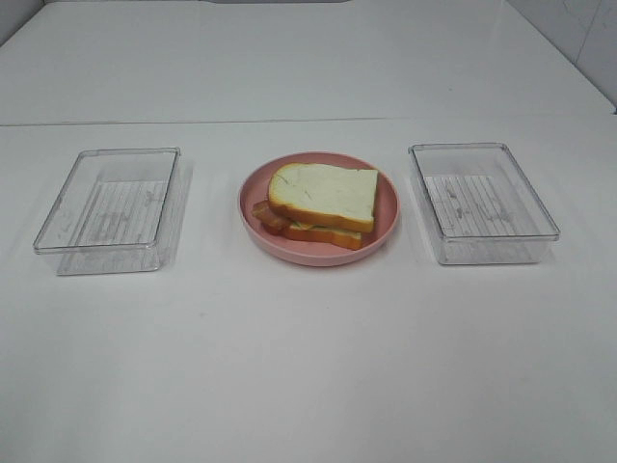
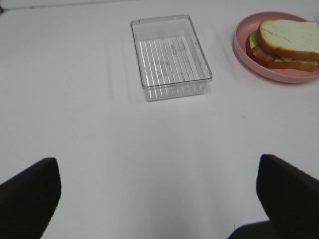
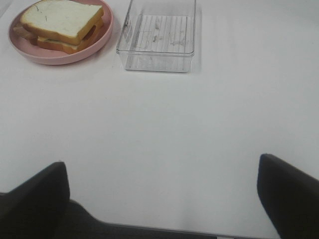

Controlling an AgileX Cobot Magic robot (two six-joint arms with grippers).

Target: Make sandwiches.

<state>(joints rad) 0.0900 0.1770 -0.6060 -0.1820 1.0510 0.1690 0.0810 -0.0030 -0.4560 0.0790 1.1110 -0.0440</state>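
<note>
sandwiches (image 1: pixel 322 204) lay stacked on a pink plate (image 1: pixel 388 220) between two clear trays (image 1: pixel 108 210) in the high view. left gripper (image 2: pixel 158 195) showed fingers wide apart over bare table (image 2: pixel 89 119). right gripper (image 3: pixel 162 191) likewise stood spread, holding nothing.

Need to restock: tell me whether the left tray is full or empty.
Empty. The left tray shows only its bare ribbed bottom, also in the left wrist view.

I see a white table (image 1: pixel 308 367) carrying three items in a row: a clear tray (image 1: pixel 111 209) at left, a pink plate (image 1: pixel 318 207) in the middle, a second clear tray (image 1: pixel 480 202) at right, each standing apart.
</note>
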